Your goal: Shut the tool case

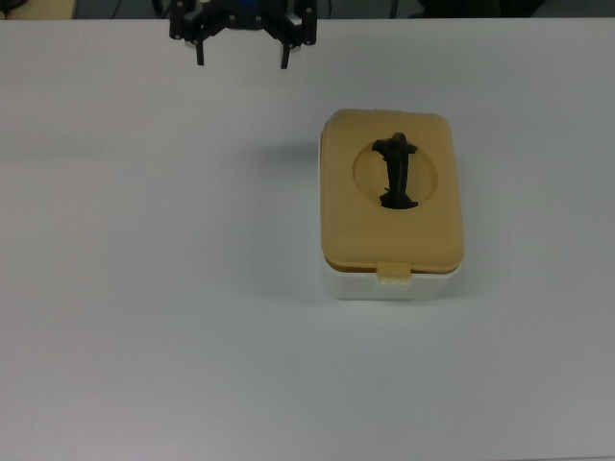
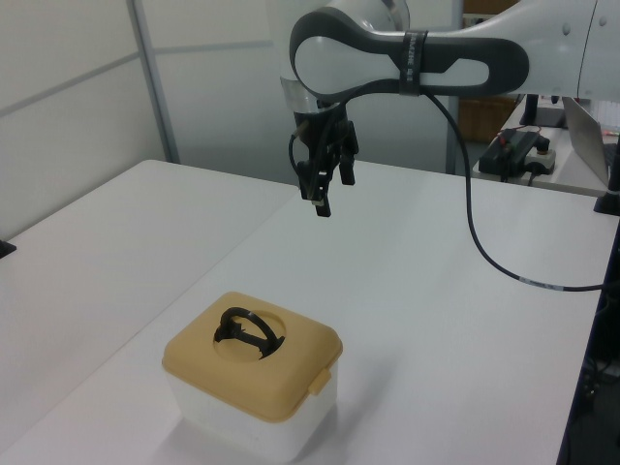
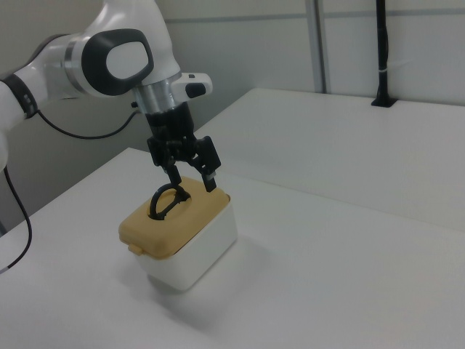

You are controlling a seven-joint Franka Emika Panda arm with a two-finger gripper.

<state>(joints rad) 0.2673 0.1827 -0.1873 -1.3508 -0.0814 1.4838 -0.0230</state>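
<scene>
The tool case (image 1: 392, 279) sits on the white table (image 1: 144, 288), toward the top view's right of centre, its white tub showing only as a band below the tan-yellow lid (image 1: 432, 230), which lies flat and square over it. In the top view the case's long axis runs from the bottom edge of the picture toward the top, and a small pale latch tab (image 1: 394, 274) sticks out from the short end nearest the bottom. The black handle (image 1: 397, 173) stands in the lid's round recess, in line with that long axis and set toward the far half of the lid. The left view shows the tab (image 2: 323, 381) on the side of the case facing the left view's lower right; the right view shows it (image 3: 136, 251) at the right view's lower left, and both show the handle (image 3: 168, 201) as a raised arch. Beyond the case, the gripper (image 1: 240, 50) hangs in the air at the top edge of the top view, well apart from the lid and to its left, with its two fingers spread wide and nothing between them. The left view shows it (image 2: 322, 191) high above the table; in the right view it (image 3: 194, 180) overlaps the handle, which only the other views reveal as a matter of line of sight.
</scene>
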